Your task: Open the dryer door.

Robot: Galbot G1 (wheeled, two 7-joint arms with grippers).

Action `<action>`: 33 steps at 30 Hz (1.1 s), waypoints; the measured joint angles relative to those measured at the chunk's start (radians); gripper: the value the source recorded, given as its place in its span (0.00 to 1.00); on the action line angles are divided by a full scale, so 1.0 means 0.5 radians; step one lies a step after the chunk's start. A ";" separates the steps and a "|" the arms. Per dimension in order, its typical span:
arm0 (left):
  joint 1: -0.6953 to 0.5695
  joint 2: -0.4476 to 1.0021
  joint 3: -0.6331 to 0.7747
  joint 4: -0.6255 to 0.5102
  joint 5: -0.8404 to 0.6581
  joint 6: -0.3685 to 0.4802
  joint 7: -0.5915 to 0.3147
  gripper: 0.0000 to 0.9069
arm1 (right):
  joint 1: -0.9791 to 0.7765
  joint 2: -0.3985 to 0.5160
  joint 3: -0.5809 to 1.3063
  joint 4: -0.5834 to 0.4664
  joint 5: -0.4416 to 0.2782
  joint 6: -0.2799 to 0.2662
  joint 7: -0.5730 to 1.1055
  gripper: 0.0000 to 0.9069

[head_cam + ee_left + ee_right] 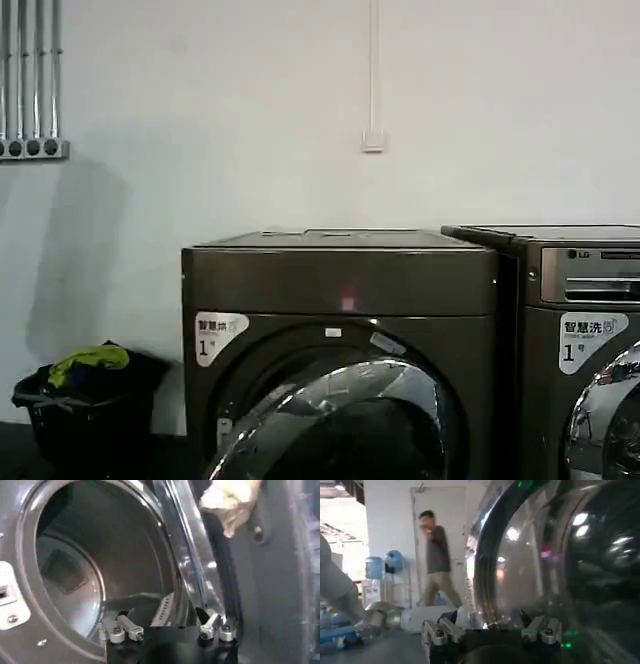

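Dryer (340, 285): dryer door (340, 420) ajar. Left gripper (169, 630), right gripper (492, 632): jaws spread, empty, straddling rim. Next: swing wider.

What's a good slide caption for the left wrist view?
Left hand, open, at the dryer opening, door swung ajar beside the drum.

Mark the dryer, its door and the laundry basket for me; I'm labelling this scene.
dryer (300, 275): head view, on its plain upper front panel.
door (300, 405): head view, on the chrome rim.
basket (70, 425): head view, on its dark front wall.
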 joint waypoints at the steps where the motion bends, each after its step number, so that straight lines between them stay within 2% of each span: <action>1: -0.002 -0.003 0.003 0.002 0.000 0.000 0.000 1.00 | -0.038 -0.003 0.045 0.009 -0.001 0.007 0.001 1.00; 11: -0.010 -0.025 0.060 -0.055 -0.011 -0.007 0.005 1.00 | -0.488 -0.044 0.525 0.116 -0.021 0.056 0.043 1.00; 14: -0.024 -0.037 0.086 -0.066 -0.014 -0.015 0.004 1.00 | -0.609 -0.044 0.676 0.150 -0.023 0.073 0.126 1.00; 21: -0.057 -0.056 0.164 -0.069 -0.022 -0.041 0.004 1.00 | -0.811 -0.001 0.992 0.243 -0.133 0.158 0.470 1.00; 27: -0.068 -0.077 0.225 -0.095 -0.030 -0.060 0.000 1.00 | -1.061 0.074 1.316 0.389 -0.330 0.068 0.806 1.00; 33: -0.089 -0.095 0.297 -0.130 -0.038 -0.075 -0.014 1.00 | -1.299 0.206 1.625 0.513 -0.480 -0.014 0.995 1.00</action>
